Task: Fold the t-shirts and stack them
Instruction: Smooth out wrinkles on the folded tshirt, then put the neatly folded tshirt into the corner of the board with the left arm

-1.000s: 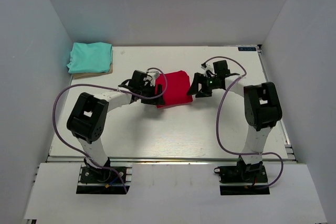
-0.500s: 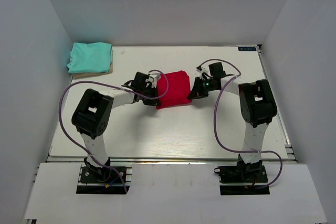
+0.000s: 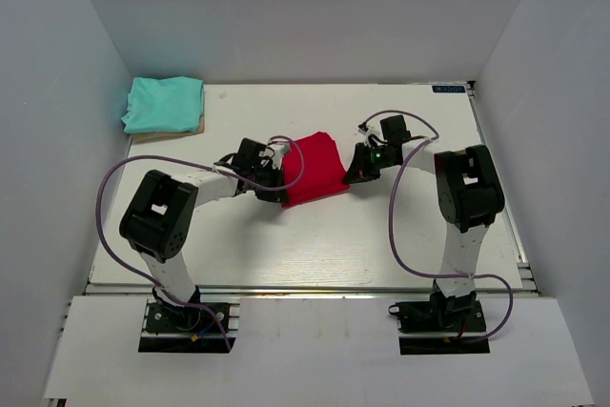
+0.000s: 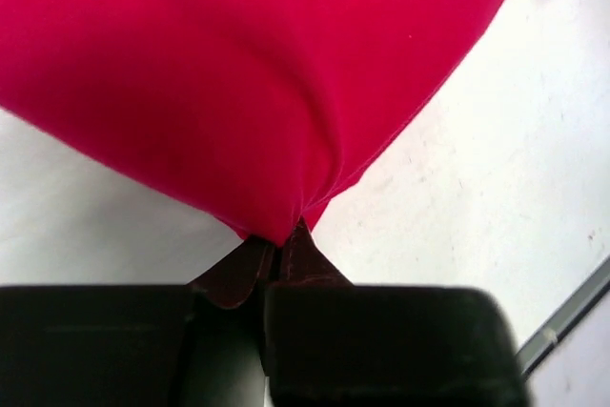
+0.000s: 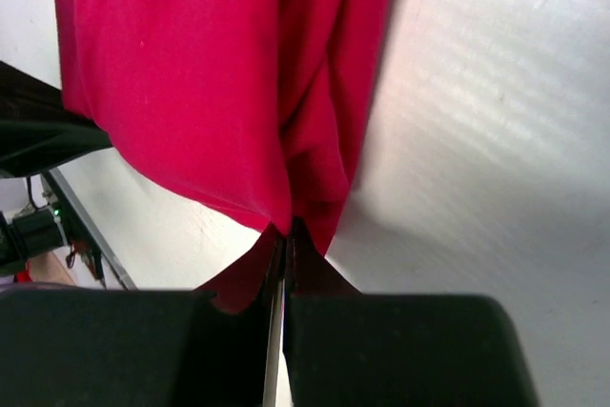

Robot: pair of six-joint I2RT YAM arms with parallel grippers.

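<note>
A folded red t-shirt (image 3: pixel 315 169) sits mid-table between my two arms. My left gripper (image 3: pixel 279 188) is shut on its left edge; in the left wrist view the red cloth (image 4: pixel 238 73) bunches into the closed tips of the left gripper (image 4: pixel 283 235). My right gripper (image 3: pixel 351 172) is shut on the shirt's right edge, and the red fabric (image 5: pixel 219 83) is pinched at the right gripper's (image 5: pixel 286 234) meeting tips. The teal t-shirt (image 3: pixel 164 104) lies neatly folded at the table's far left corner, apart from both grippers.
A tan piece (image 3: pixel 191 131) shows under the teal shirt's near edge. White walls enclose the table (image 3: pixel 286 245) on three sides. Purple cables (image 3: pixel 110 197) loop off both arms. A metal rail (image 4: pixel 572 312) runs along the table edge.
Both grippers moved in to the red shirt's side edges and closed on them. The shirt has since shifted slightly toward the near side and tilted.
</note>
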